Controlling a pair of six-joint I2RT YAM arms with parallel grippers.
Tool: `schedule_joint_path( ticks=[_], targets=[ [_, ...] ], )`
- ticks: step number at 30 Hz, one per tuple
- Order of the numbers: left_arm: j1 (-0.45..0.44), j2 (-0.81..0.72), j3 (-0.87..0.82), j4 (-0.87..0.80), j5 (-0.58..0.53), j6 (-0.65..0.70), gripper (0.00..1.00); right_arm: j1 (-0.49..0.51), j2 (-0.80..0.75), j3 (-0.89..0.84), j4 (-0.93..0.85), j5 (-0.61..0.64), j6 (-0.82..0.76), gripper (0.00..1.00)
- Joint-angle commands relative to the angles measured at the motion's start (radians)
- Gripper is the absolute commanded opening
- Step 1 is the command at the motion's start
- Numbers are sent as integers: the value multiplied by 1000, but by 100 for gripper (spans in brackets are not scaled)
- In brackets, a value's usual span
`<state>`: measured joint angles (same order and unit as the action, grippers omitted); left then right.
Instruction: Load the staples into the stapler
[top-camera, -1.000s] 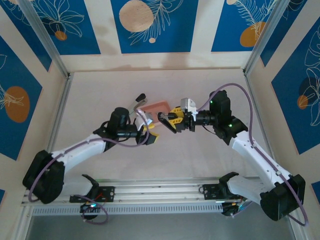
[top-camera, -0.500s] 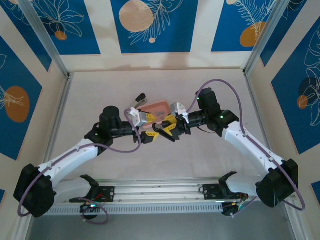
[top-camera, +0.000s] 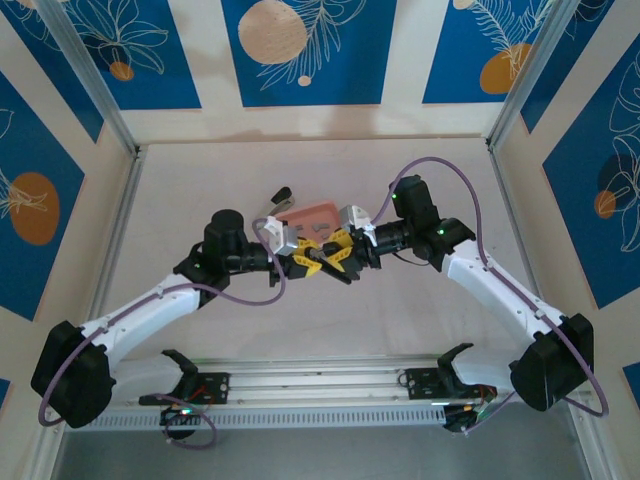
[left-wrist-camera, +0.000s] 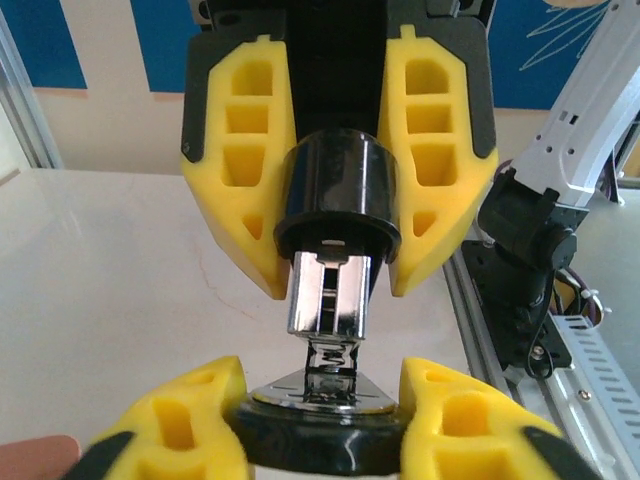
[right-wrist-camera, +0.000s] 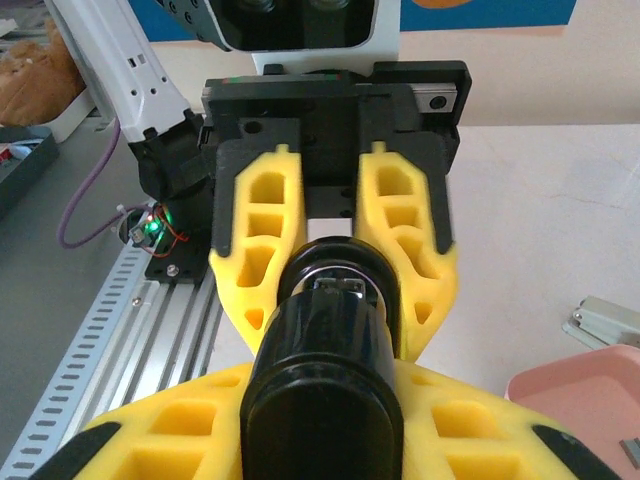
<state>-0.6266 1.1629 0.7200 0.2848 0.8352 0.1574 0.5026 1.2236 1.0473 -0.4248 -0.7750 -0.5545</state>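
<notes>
L gripper (top-camera: 304, 264) & R gripper (top-camera: 343, 253) are both clamping the black stapler (left-wrist-camera: 338, 190) from opposite ends, above the surface (top-camera: 200, 180); pink tray (top-camera: 306, 214) is lying just behind.

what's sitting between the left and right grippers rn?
The black stapler spans the gap: the right gripper clamps one end, the left gripper the other. Clearest in the left wrist view.

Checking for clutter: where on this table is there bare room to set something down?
Free: the far strip of table behind the pink tray, and the near stretch before the rail. Crowded: the centre, where left gripper and right gripper clamp the stapler by the tray.
</notes>
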Motion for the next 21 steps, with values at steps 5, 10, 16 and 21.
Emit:
schedule_joint_path(
  ticks=[5,10,16,21],
  targets=[
    [-16,-37,-31,31,-49,93,0,-53,-54,2,157,-111,111,0],
    [-4,-65,-149,94,-174,101,0,-144,-136,-59,359,-189,268,0],
    [-2,-37,-258,234,-191,6,0,-246,-205,-123,603,-233,469,0],
    [-2,13,-287,261,-243,3,0,-296,-230,-171,881,-214,688,0]
  ],
)
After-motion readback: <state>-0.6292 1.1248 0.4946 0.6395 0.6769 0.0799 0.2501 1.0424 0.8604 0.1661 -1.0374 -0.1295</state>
